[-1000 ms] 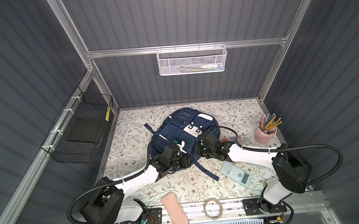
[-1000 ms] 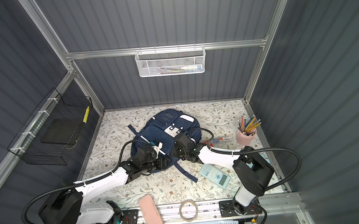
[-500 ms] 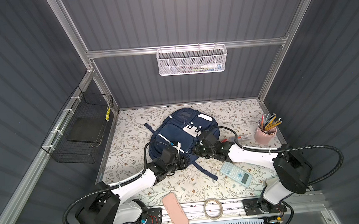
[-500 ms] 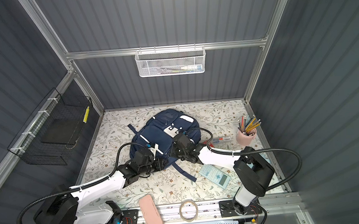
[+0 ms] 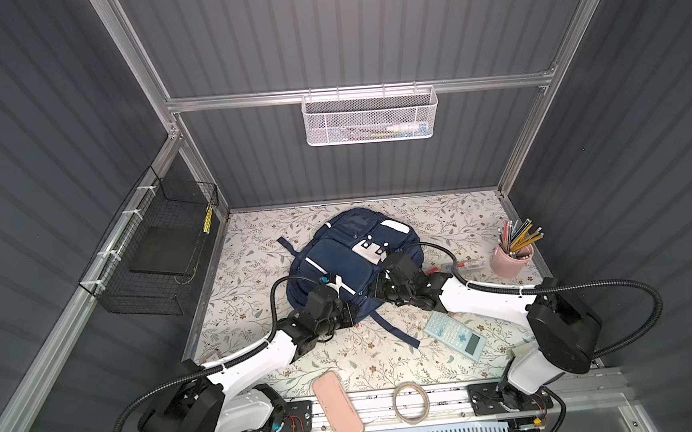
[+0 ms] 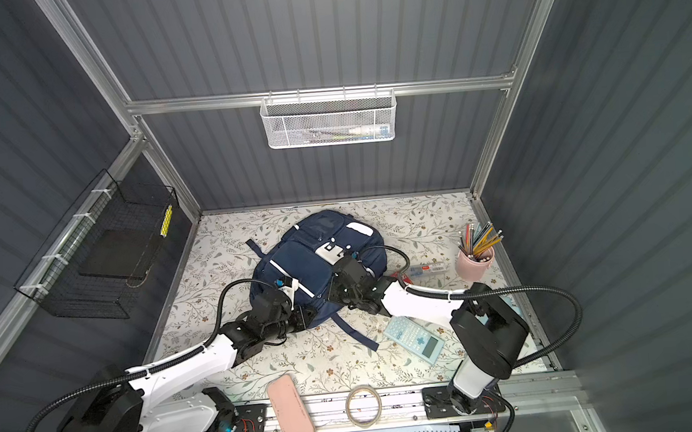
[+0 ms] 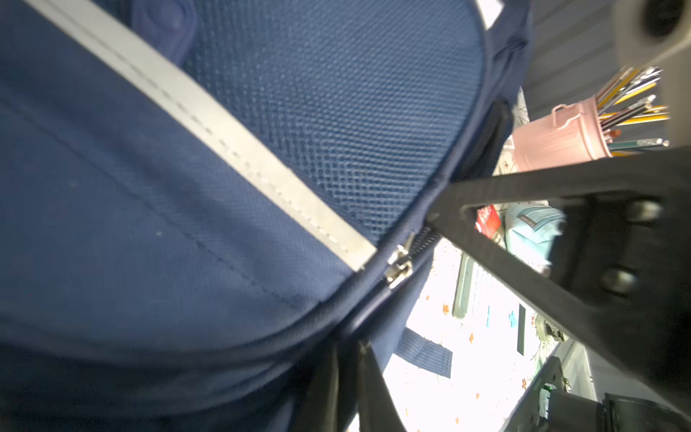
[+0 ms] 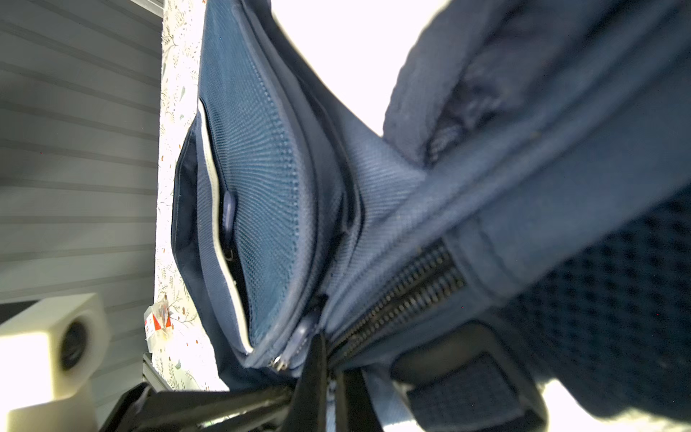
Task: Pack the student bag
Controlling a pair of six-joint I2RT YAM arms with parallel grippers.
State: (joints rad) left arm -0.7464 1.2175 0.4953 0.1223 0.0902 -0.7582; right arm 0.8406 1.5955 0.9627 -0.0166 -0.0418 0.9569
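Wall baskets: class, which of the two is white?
The fine-mesh basket hanging at the back; the other, a wire basket at the left side, is black.

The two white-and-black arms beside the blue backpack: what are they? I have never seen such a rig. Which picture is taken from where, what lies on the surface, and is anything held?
They are two robot arms, each ending in a two-fingered gripper. Two pictures come from a paired camera overhead; the two close-ups come from cameras on the wrists. On the flowered table lies the student bag, with a calculator, a pink cup of pencils and a small clear box to its right in both top views; a pink case and a tape ring lie at the front edge. The right gripper is shut, pinching the bag's edge beside a zipper. The left gripper straddles a zipper seam; whether it grips is unclear.
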